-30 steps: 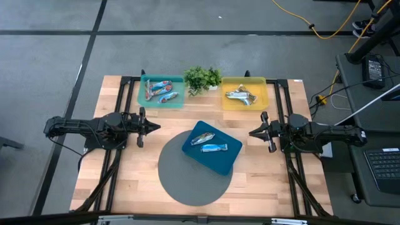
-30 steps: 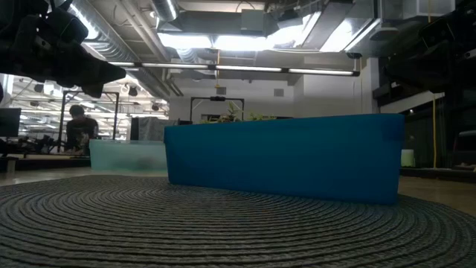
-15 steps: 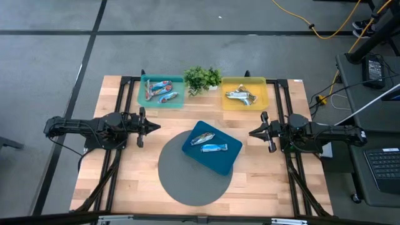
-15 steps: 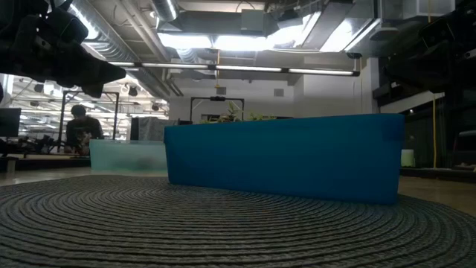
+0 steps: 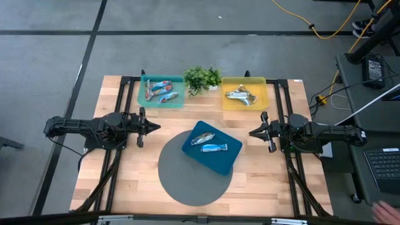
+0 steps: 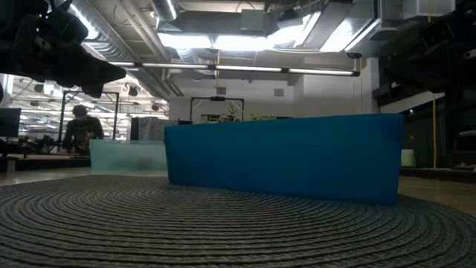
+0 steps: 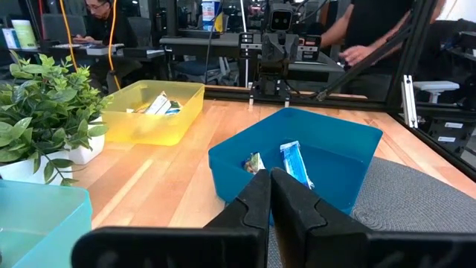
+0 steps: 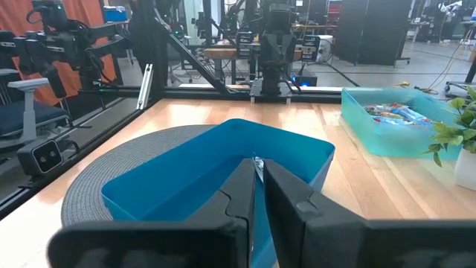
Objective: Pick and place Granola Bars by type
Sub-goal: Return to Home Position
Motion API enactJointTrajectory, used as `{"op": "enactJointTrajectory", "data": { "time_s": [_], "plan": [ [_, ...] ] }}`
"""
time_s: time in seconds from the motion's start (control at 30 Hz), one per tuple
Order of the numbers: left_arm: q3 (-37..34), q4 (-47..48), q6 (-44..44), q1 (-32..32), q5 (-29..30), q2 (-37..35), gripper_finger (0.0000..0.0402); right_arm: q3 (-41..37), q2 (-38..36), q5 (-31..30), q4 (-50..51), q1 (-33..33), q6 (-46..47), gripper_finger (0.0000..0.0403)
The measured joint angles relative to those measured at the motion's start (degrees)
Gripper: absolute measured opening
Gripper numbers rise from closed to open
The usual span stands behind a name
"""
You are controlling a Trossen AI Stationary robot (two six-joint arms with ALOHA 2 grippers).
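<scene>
Two Granola Bars (image 5: 203,138) (image 5: 214,148) with blue print lie in a blue tray (image 5: 219,160) that stands on a round grey mat (image 5: 181,178) at the table's middle. Several more bars (image 5: 160,91) lie in a teal tray (image 5: 142,99) at the far left. Others (image 5: 240,95) lie in a yellow tray (image 5: 261,84) at the far right. My left gripper (image 5: 156,127) hangs shut and level to the left of the blue tray. My right gripper (image 5: 251,133) hangs shut and level to its right. Both point at the tray and hold nothing.
A small green plant (image 5: 202,78) in a white pot stands between the teal and yellow trays at the far edge. Black frame rails (image 5: 119,162) run along both sides of the wooden table. A person's hand (image 5: 381,209) shows off the table at the lower right.
Neither arm nor any bar has moved. A person's hand has come into the high view's lower right corner, off the table.
</scene>
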State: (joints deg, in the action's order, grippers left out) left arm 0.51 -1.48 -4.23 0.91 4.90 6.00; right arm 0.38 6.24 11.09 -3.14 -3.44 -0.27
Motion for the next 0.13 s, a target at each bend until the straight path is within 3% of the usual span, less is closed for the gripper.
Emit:
{"op": "enactJointTrajectory", "data": {
  "time_s": [0.13],
  "plan": [
    [0.0,0.0,0.0,0.0,-0.01,0.0,0.0008,0.0,0.01,0.02,0.0,-0.01,-0.04,0.0035]
  ]
}}
